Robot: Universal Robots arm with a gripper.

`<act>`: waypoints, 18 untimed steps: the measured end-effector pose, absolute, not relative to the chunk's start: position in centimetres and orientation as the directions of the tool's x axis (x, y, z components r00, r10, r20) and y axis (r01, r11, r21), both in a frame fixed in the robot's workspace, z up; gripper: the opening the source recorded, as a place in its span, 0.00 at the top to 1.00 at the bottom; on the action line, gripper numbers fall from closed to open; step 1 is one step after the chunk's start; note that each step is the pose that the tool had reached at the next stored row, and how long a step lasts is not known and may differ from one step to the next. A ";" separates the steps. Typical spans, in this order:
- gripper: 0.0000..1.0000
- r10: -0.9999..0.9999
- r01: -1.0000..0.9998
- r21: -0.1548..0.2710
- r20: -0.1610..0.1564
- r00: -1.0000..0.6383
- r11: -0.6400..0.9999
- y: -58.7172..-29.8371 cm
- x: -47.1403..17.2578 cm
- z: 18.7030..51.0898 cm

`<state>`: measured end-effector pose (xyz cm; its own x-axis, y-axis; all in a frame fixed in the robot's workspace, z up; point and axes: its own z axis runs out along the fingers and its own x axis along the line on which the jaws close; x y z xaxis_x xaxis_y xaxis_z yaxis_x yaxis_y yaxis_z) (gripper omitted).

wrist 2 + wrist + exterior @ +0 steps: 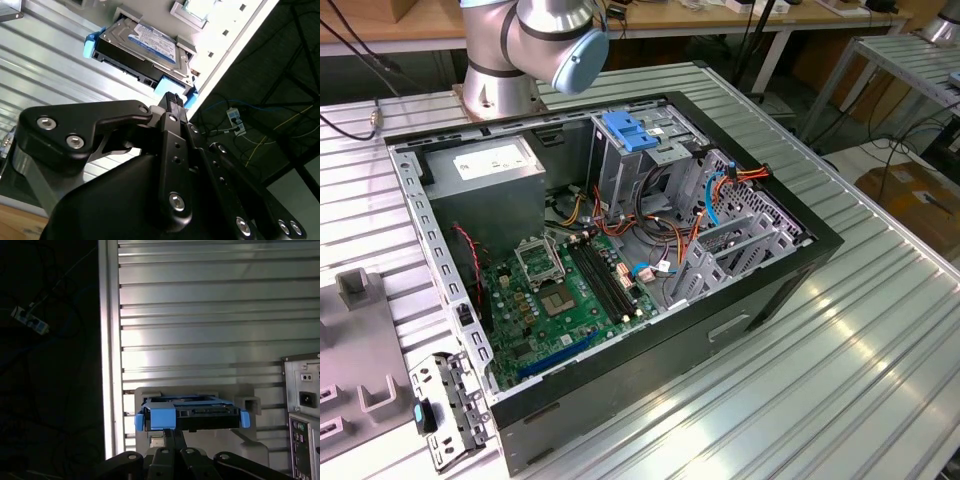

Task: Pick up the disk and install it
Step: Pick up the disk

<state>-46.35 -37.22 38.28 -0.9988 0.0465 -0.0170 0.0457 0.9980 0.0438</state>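
**Operator:** Tool state?
**Arm:** Clenched shut, holding nothing. It sits just beside the disk, at its blue end.
**Operator:** Disk location?
**Arm:** Upright in a grey holder near the edge of the ribbed worktop.
**Operator:** Arm pose?
**Arm:** My arm rises from its base beyond the open computer case in the exterior view. My wrist points at the disk's end.

Flat dark-grey disk, white-and-blue label facing sideways, blue rails along both sides; standing on end in a grey cradle on ribbed metal table, near its edge.
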 end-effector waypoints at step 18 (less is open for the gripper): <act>0.89 -0.139 -0.139 0.044 -0.017 -0.990 0.989 -37.2 -46.3 38.3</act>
<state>-46.34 -37.22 38.28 -0.9902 -0.1386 -0.0170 -0.1392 0.9893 0.0438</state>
